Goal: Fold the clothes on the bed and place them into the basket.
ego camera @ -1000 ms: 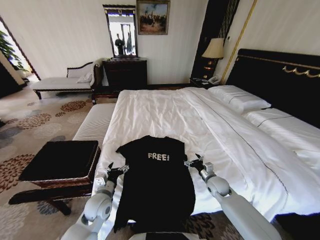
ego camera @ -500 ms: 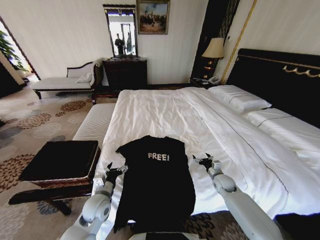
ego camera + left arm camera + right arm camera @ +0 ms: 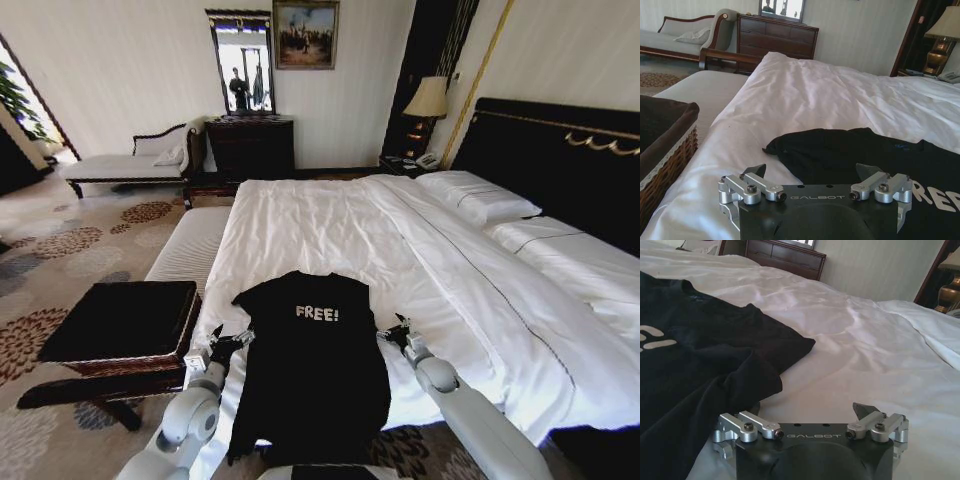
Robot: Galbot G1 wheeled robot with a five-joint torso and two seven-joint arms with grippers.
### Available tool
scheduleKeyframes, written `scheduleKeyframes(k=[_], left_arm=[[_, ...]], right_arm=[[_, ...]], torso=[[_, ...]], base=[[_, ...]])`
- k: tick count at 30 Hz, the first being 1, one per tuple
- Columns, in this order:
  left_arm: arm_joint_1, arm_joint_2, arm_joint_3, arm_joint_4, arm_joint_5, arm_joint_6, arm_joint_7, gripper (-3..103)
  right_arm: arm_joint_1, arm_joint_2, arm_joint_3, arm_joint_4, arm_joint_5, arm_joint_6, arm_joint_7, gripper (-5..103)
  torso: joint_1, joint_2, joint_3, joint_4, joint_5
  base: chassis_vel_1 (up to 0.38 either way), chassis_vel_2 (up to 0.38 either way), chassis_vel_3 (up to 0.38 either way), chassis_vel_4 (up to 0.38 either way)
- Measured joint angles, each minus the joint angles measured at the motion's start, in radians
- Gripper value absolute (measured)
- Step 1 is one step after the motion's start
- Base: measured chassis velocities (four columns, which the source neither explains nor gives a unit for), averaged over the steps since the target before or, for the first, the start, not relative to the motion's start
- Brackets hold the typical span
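A black short-sleeved T-shirt with white "FREE!" lettering (image 3: 315,365) is seen lying flat on the white duvet of the large bed with a black headboard (image 3: 330,230), at the near corner, and its lower part hangs over the edge of the bed. The left gripper (image 3: 230,343) is placed just beside the left sleeve of the T-shirt, low over the duvet; in the left wrist view its fingers (image 3: 756,171) are spread wide apart and nothing is held between them, with the sleeve lying in front of them. The right gripper (image 3: 397,332) is placed at the right side of the T-shirt, near the sleeve; in the right wrist view its fingers (image 3: 862,410) are also spread wide and empty, and the black cloth lies beside and partly under one of them. The rectangular brown woven wicker basket with a black fabric top (image 3: 125,325) stands on the dark wooden bench, just beside the left side of the bed.
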Motion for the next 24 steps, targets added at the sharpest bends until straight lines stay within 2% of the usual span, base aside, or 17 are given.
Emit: scheduleKeyframes(k=[8, 24], left_arm=[[-0.012, -0.002, 0.005, 0.007, -0.003, 0.000, -0.002, 100], [-0.004, -0.009, 0.006, 0.004, 0.003, -0.001, -0.001, 100]], right_arm=[[-0.011, 0.009, 0.013, 0.080, 0.047, 0.001, 0.021, 100], [-0.064, -0.034, 0.007, 0.227, 0.028, -0.011, 0.030, 100]], torso=[[0.000, 0.000, 0.000, -0.0001, 0.0000], [0.000, 0.000, 0.000, -0.0001, -0.0001]], base=[[0.000, 0.000, 0.000, 0.000], [0.000, 0.000, 0.000, 0.000]])
